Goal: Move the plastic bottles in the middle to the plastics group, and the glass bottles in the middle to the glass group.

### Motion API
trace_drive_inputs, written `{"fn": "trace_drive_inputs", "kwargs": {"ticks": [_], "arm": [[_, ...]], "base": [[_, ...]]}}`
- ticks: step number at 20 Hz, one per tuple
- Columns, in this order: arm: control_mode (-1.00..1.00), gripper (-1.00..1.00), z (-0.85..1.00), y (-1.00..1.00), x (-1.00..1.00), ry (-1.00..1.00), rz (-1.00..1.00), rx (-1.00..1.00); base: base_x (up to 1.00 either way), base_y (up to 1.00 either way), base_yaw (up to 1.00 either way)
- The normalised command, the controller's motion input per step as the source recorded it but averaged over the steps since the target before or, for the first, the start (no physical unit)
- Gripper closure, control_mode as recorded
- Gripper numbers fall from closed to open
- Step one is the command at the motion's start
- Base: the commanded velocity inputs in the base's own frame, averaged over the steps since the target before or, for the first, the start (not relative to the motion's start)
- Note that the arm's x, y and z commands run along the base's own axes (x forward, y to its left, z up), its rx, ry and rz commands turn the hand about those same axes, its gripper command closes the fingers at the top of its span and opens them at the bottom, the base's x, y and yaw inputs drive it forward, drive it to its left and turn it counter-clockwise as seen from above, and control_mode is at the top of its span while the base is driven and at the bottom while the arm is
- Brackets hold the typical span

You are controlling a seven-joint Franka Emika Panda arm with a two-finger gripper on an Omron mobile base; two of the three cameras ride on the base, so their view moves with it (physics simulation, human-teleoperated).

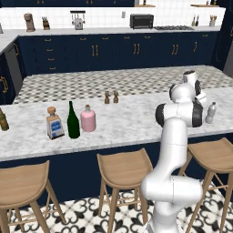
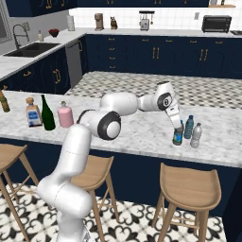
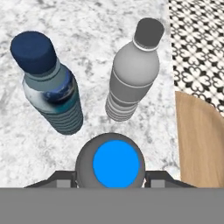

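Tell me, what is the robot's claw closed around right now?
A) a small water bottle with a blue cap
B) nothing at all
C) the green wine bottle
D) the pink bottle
A: in the right base view the gripper sits around the small water bottle on the marble counter, beside the blue-tinted bottle and grey-clear bottle; the hand view shows its blue cap between the fingertips.

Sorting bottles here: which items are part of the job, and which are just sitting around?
Job: water bottle at end effector, wine bottle, pink bottle, blue bottle, grey bottle, corked bottle, amber bottle.
Idle: shakers, stools, toaster oven.
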Motion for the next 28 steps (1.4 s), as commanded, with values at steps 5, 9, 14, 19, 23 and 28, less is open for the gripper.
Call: {"fn": "trace_drive_inputs", "kwargs": {"ticks": [5, 9, 14, 19, 23, 28], "arm": [[-1.00, 1.00, -0.30, 0.00, 0.00, 0.00, 0.00, 0.00], [-1.00, 1.00, -0.14, 0.00, 0.00, 0.00, 0.00, 0.00], [-1.00, -1.00, 0.00, 0.00, 0.00, 0.00, 0.00, 0.00], [-1.00, -1.00, 0.00, 0.00, 0.00, -0.02, 0.00, 0.00], [-1.00, -1.00, 0.00, 0.00, -0.12, 0.00, 0.00, 0.00], [-1.00, -1.00, 0.03, 0.02, -0.32, 0.00, 0.00, 0.00]], "base": [[0.00, 0.00, 0.00], [0.00, 0.00, 0.00], [0.00, 0.00, 0.00], [0.00, 0.00, 0.00], [0.00, 0.00, 0.00], [0.00, 0.00, 0.00]]}}
